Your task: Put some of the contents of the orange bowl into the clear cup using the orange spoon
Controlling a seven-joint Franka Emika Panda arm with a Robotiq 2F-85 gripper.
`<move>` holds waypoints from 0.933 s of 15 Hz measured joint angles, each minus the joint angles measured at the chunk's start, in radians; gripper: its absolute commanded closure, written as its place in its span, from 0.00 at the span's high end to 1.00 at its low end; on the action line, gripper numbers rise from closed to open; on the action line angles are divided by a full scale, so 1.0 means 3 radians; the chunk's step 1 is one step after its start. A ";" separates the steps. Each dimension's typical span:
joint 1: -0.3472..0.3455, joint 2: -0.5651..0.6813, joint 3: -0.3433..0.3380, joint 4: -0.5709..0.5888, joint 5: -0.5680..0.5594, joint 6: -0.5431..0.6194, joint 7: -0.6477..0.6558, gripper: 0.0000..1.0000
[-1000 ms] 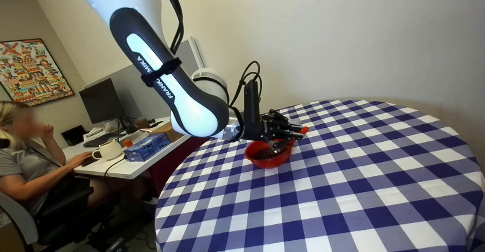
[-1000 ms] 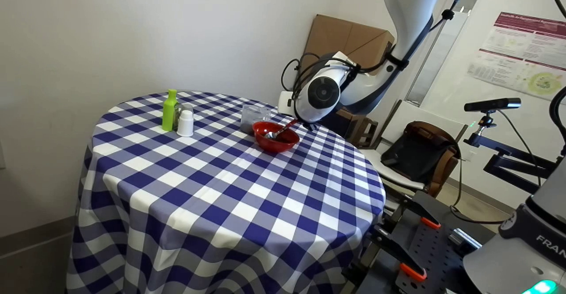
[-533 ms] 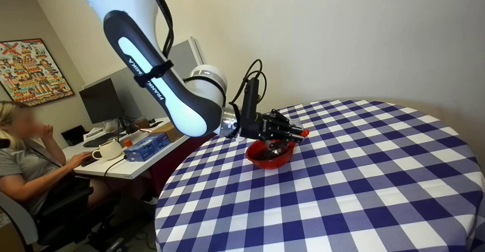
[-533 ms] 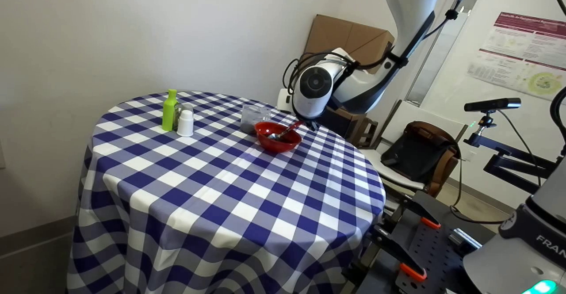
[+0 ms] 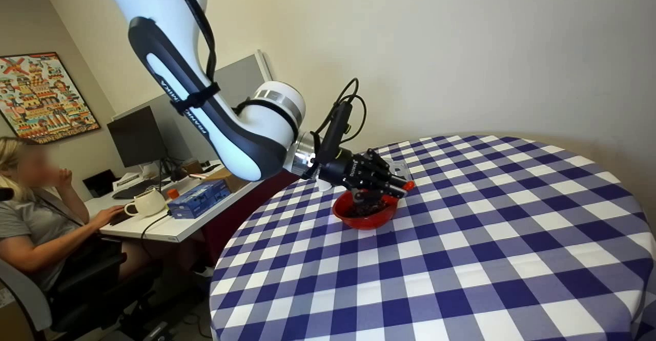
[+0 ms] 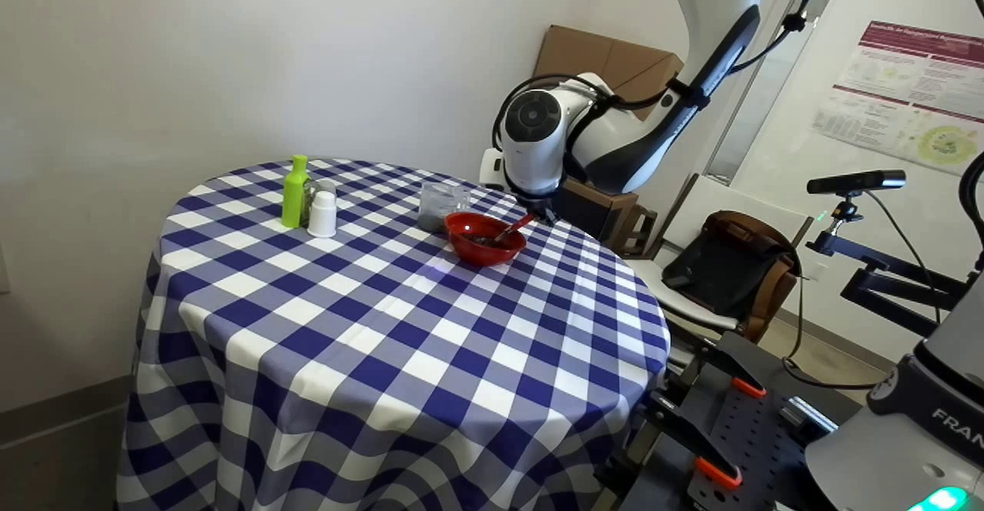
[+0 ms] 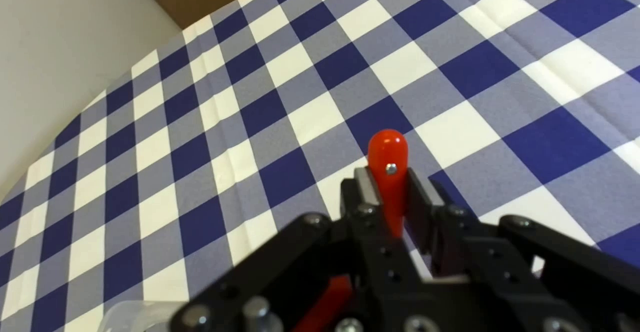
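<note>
The orange bowl (image 5: pixel 365 222) stands on the table with dark contents inside; it also shows in an exterior view (image 6: pixel 483 253). My gripper (image 5: pixel 404 186) is shut on the handle of the orange spoon (image 5: pixel 409 185), low over the bowl. In the wrist view the red handle end (image 7: pixel 388 150) sticks out between the pads of my gripper (image 7: pixel 392 192). In an exterior view the spoon (image 6: pixel 519 224) slopes down into the bowl; its head is hidden in the contents. The clear cup (image 6: pixel 443 204) stands close behind the bowl; its rim (image 7: pixel 131 316) shows in the wrist view.
A green bottle (image 6: pixel 294 193) and a white stack of cups (image 6: pixel 323 215) stand farther along the table, with a glass item partly behind them. The checked tablecloth (image 6: pixel 361 350) hangs over the round edge. A person sits at a desk (image 5: pixel 169 226) beside the table.
My wrist has tilted and the arm has swung left in an exterior view. The shiny spoon head has gone down out of sight in the contents. The bowl has shifted slightly.
</note>
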 measured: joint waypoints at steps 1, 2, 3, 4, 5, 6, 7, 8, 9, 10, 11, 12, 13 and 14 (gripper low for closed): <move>0.0001 -0.0008 0.0007 0.0001 0.0083 0.0000 -0.0056 0.05; 0.0001 -0.0018 0.0014 0.0000 0.0163 0.0000 -0.0109 0.05; 0.0001 -0.0033 0.0020 0.0000 0.0233 0.0001 -0.0152 0.05; 0.0001 -0.0052 0.0023 -0.0001 0.0312 0.0004 -0.0199 0.05; 0.0001 -0.0072 0.0025 -0.0004 0.0395 0.0006 -0.0248 0.05; 0.0001 -0.0091 0.0026 -0.0006 0.0475 0.0008 -0.0295 0.05; 0.0000 -0.0109 0.0026 -0.0010 0.0549 0.0008 -0.0340 0.05; -0.0003 -0.0128 0.0025 -0.0013 0.0620 0.0008 -0.0385 0.05; -0.0008 -0.0145 0.0025 -0.0017 0.0680 0.0008 -0.0418 0.05; -0.0015 -0.0161 0.0024 -0.0020 0.0742 0.0008 -0.0457 0.05; -0.0024 -0.0172 0.0023 -0.0021 0.0793 0.0008 -0.0488 0.05; -0.0035 -0.0180 0.0020 -0.0021 0.0844 0.0008 -0.0515 0.05; -0.0048 -0.0188 0.0015 -0.0022 0.0887 0.0008 -0.0536 0.05; -0.0061 -0.0195 0.0009 -0.0024 0.0932 0.0008 -0.0561 0.05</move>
